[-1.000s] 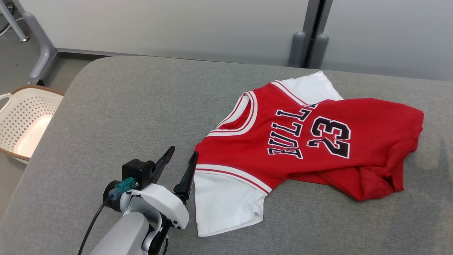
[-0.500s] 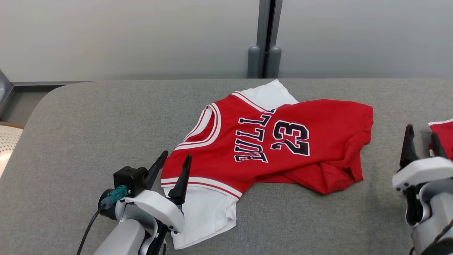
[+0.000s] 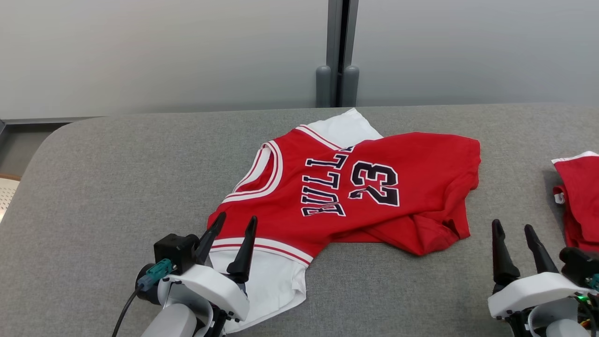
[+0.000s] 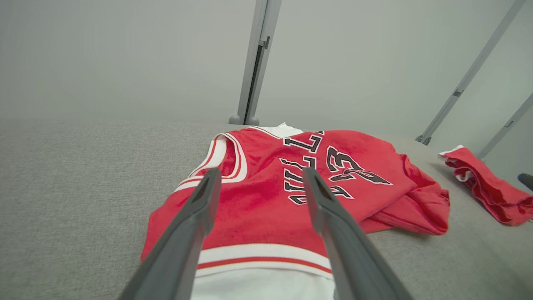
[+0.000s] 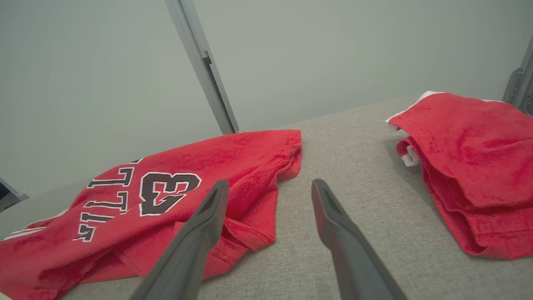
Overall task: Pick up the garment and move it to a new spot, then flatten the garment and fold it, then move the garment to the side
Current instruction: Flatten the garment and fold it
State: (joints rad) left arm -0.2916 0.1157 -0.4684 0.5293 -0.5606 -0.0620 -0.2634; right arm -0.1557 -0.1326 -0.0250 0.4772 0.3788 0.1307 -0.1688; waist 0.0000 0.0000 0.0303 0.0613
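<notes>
Jersey (image 3: 421, 159) rumpled, right wrist: folded red pile (image 5: 470, 158)

I see my left gripper (image 3: 237, 217) as two long, dark, tapered fingers (image 3: 243, 252) on a glossy white shell (image 3: 210, 286), with a black box (image 3: 174, 245), teal connector (image 3: 159, 270) and black cable (image 3: 122, 312). My right gripper (image 3: 511, 225) matches, with a small green light (image 3: 580, 297).

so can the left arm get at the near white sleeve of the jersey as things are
Probably yes. The left gripper is open, its fingers poised right at the near white sleeve of the jersey, and nothing lies between them on the grey surface.
</notes>
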